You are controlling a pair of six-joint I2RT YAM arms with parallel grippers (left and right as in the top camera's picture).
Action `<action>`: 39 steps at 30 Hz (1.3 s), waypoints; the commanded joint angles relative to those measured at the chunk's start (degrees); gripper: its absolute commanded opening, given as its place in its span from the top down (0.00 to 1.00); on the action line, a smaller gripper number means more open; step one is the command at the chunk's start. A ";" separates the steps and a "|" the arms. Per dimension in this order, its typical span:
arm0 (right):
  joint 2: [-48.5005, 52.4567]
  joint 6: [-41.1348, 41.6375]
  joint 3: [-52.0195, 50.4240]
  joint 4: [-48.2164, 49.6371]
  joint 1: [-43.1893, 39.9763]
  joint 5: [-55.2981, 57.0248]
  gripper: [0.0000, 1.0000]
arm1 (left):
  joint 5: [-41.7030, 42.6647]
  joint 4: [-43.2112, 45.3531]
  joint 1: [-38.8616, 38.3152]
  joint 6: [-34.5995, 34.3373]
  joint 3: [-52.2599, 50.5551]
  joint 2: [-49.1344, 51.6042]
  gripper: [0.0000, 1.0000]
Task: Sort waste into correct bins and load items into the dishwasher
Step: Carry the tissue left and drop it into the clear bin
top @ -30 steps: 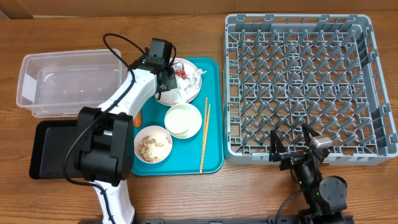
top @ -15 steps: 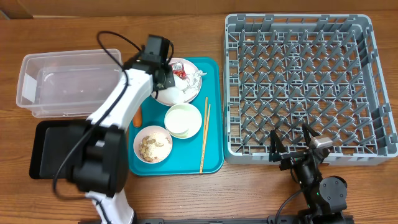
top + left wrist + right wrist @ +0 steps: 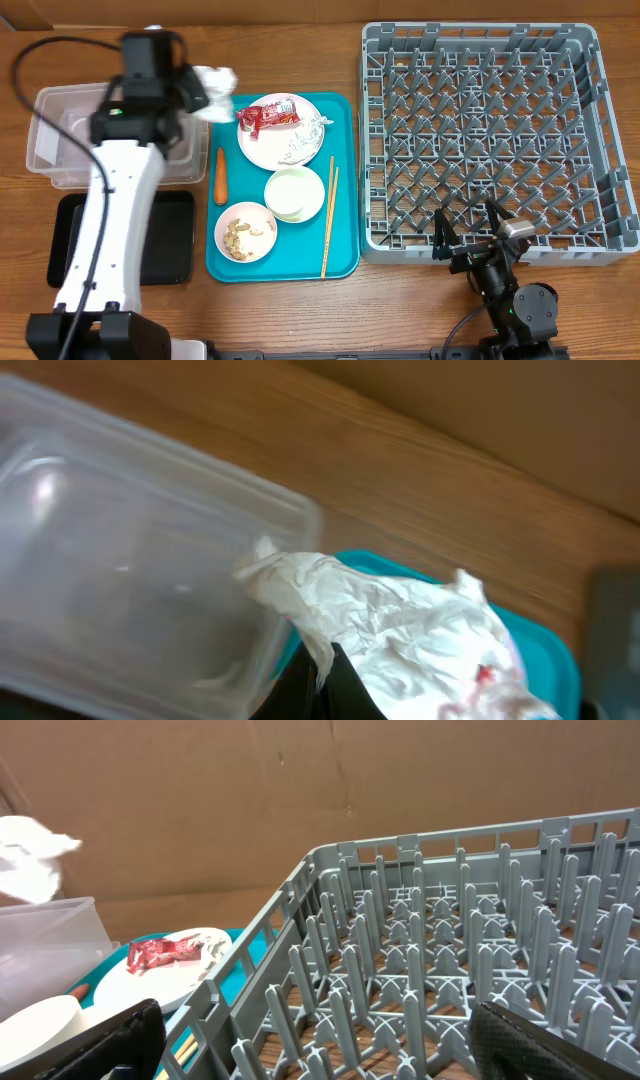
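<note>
One piece of waste had changed place: the crumpled white tissue.

Overhead view: the left claw, shut together on the tissue, had lifted it off the plate and swung it away. It now hung raised at the end of the clear tub nearest the teal tray. The tissue appeared level with the tub's rim, not plainly over the inside. With the arm gone from the plate, the red-and-silver wrapper lay exposed on it. The carrot lay at the teal tray's left edge. The bowl of beige scraps, the chopsticks and the black tray showed no change. The dish rack held no dishes.

Left wrist view: the tissue hung from the closed claw at the bottom of the frame. A corner of the tub lay to one side beneath it and the teal tray's edge to the other.

Right wrist view: the right claw stood with its jaws wide apart, holding nothing, beside the rack's near wall, unmoved.

Assessment: the first waste item was in transit. In my judgement a short further carry over the tub was needed before release. All other waste was unsorted and loading had not begun.
</note>
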 commanded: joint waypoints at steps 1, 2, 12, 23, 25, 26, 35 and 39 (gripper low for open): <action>-0.66 -0.20 -0.59 0.35 -0.17 -0.33 0.00 | -0.35 -1.40 4.96 -0.85 0.85 -0.22 0.96; -0.66 -0.20 -0.59 0.35 -0.17 -0.33 0.00 | -0.35 -2.05 6.49 -0.85 0.85 0.07 0.96; -0.66 -0.20 -0.59 0.35 -0.17 -0.33 0.00 | -0.33 -3.91 17.03 -1.75 0.85 5.07 0.96; -0.66 -0.20 -0.59 0.35 -0.17 -0.33 0.00 | -0.68 1.42 20.24 -1.88 0.85 14.16 0.96; -0.66 -0.20 -0.59 0.35 -0.17 -0.33 0.00 | -0.83 2.14 20.85 -1.88 0.85 15.21 0.96; -0.66 -0.20 -0.59 0.35 -0.17 -0.33 0.00 | -0.83 2.60 21.24 -1.88 0.85 15.91 0.96; -0.66 -0.20 -0.59 0.35 -0.17 -0.33 0.00 | -0.81 3.43 23.76 -1.62 0.85 17.59 0.74; -0.66 -0.20 -0.59 0.35 -0.17 -0.33 0.00 | -0.79 3.45 23.85 -1.16 0.85 17.57 0.13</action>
